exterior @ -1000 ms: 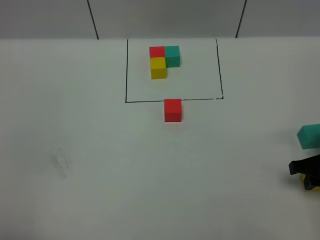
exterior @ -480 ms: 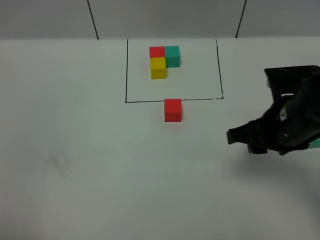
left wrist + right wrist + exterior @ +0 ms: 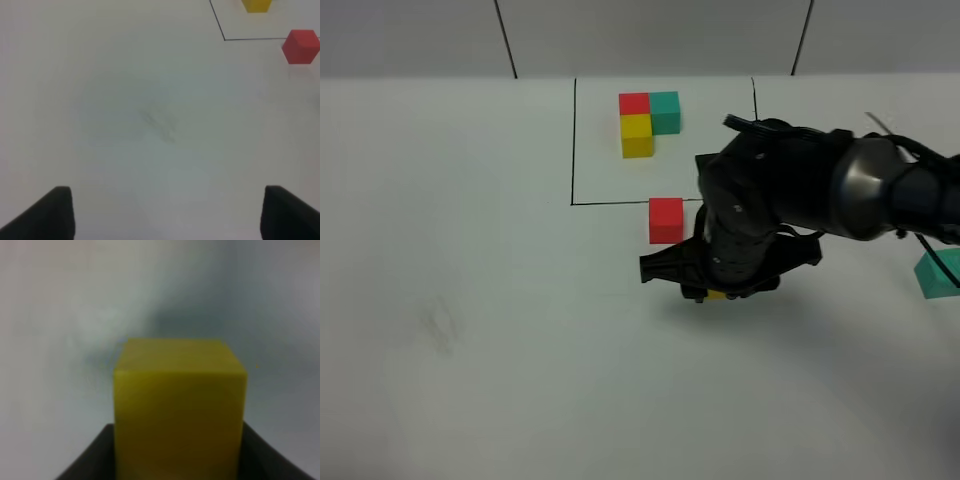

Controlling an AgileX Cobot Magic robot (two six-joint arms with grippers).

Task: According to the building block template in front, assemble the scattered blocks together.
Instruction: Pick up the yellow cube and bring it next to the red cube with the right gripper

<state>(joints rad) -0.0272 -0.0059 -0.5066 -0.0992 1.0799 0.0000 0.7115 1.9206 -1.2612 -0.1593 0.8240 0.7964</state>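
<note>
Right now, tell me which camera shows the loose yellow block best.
Right wrist: the yellow block fills the frame. The high view shows only a sliver under the arm; the left wrist view misses it.

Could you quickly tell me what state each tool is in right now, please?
Left tool: open, holding nothing.
Right tool: closed on the yellow cube.
</note>
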